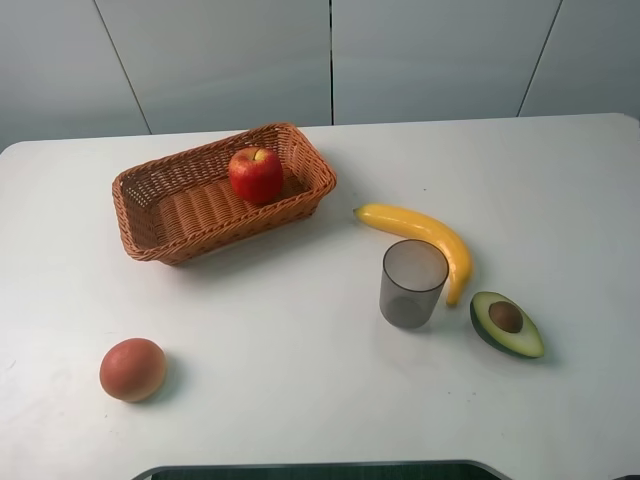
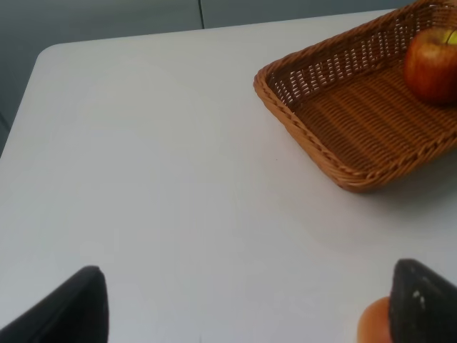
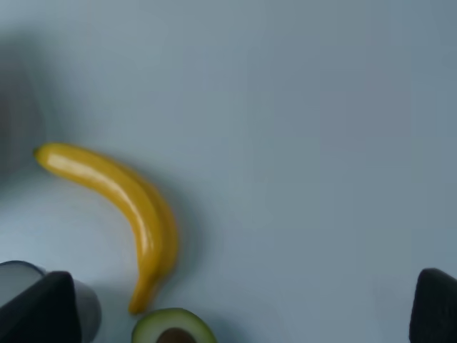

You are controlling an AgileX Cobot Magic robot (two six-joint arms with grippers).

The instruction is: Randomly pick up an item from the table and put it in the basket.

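The red apple (image 1: 256,174) with yellowish streaks sits inside the woven wicker basket (image 1: 150,190), toward its right end, on the white table (image 1: 300,390). The left wrist view shows the apple (image 2: 430,64) in the basket (image 2: 343,121) too. Neither arm shows in the exterior high view. My left gripper (image 2: 250,314) is open and empty, its dark fingertips (image 2: 75,311) wide apart above bare table, short of the basket. My right gripper (image 3: 235,314) is open and empty, its fingertips (image 3: 36,311) wide apart over the table near the banana.
An orange-brown round fruit (image 1: 132,369) lies at the front left and shows beside my left finger (image 2: 373,325). A yellow banana (image 1: 420,232), a grey translucent cup (image 1: 412,283) and a halved avocado (image 1: 507,323) lie at the right.
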